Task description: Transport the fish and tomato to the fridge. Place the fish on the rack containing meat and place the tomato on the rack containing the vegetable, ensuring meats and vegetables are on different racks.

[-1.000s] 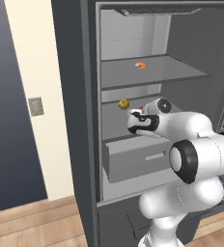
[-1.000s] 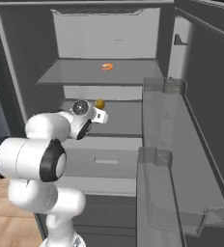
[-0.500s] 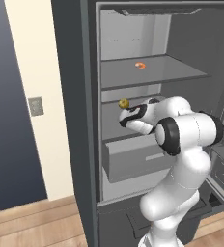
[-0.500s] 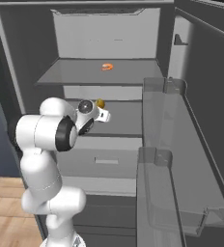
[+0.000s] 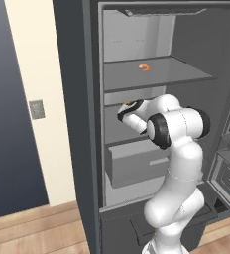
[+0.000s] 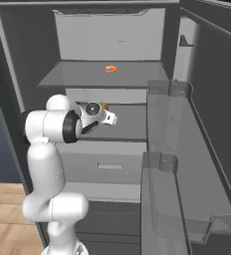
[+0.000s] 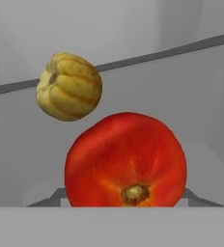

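My gripper [image 5: 123,111] [image 6: 111,118] reaches in over the middle shelf of the fridge [image 5: 91,129] [image 6: 18,64]. In the hand view the glossy red tomato [image 7: 126,166] sits close up between the jaws, stem end facing me, and the gripper is shut on it. Just beyond it on the same shelf lies the vegetable [image 7: 69,86] [image 6: 104,105], a ribbed yellow-green ball. The meat [image 5: 144,67] [image 6: 111,69], a small orange-pink curl, lies on the shelf above. The fish is out of view.
A pull-out drawer [image 5: 133,166] [image 6: 107,167] sits shut under the middle shelf. The open door with its clear bins [image 6: 170,149] stands to the right of the arm. A pale wall with a switch plate [image 5: 36,109] lies left of the fridge.
The arm has stretched deeper into the fridge and the hand has moved left along the middle shelf, nearer the vegetable. The tomato stays in the jaws.
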Robot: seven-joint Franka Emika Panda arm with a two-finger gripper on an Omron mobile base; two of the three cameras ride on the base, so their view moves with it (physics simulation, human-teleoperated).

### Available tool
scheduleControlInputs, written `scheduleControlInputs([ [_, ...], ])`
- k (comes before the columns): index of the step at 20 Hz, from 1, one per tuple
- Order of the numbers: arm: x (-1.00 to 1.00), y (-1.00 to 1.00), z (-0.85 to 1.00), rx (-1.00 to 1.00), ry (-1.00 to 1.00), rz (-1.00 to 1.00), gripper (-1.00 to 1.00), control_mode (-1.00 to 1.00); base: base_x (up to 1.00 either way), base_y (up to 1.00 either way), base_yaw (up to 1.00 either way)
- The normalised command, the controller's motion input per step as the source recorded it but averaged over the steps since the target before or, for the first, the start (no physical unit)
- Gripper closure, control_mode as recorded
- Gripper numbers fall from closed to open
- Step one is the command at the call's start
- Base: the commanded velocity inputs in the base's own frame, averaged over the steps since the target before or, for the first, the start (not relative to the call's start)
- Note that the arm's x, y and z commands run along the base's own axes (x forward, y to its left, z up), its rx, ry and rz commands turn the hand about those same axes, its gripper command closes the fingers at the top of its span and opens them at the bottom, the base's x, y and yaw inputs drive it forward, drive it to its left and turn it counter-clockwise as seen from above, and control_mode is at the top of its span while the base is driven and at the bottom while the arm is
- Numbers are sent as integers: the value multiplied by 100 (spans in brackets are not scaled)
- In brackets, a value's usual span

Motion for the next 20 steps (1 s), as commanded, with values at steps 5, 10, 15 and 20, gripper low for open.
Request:
scheduleControlInputs([
  [5, 53, -6, -37, 0, 0, 0, 100, -100, 0, 0, 0],
  [10, 27, -4, -36, 0, 1, 0, -100, -100, 0, 0, 0],
  [15, -15, 2, -2, 0, -1, 0, -100, -100, 0, 0, 0],
  [20, -31, 2, 2, 0, 0, 0, -100, -100, 0, 0, 0],
])
